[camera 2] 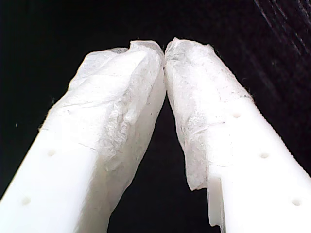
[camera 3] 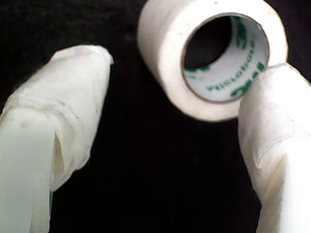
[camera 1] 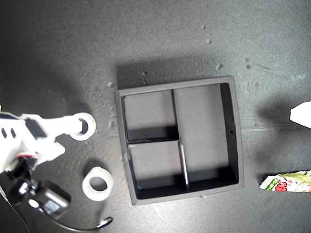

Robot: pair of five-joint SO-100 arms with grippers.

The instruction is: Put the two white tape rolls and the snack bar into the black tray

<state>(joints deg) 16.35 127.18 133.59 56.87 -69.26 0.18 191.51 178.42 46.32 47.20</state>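
at the exterior view's left, the second gripper (camera 3: 170, 121) is spread wide beside a small white ring-shaped tape roll (camera 3: 211, 58); one padded fingertip (camera 3: 272, 97) overlaps its rim, nothing pinched yet. the other white roll (camera 1: 98, 183) lies nearer that view's bottom. the square matte black tray (camera 1: 233, 131) holds nothing. the green-white-red wrapped snack bar (camera 1: 286, 183) lies at the view's right. the first gripper (camera 2: 164, 48) is pressed together, empty. best done: roll centred between the pads before closing, squeeze across the ring.
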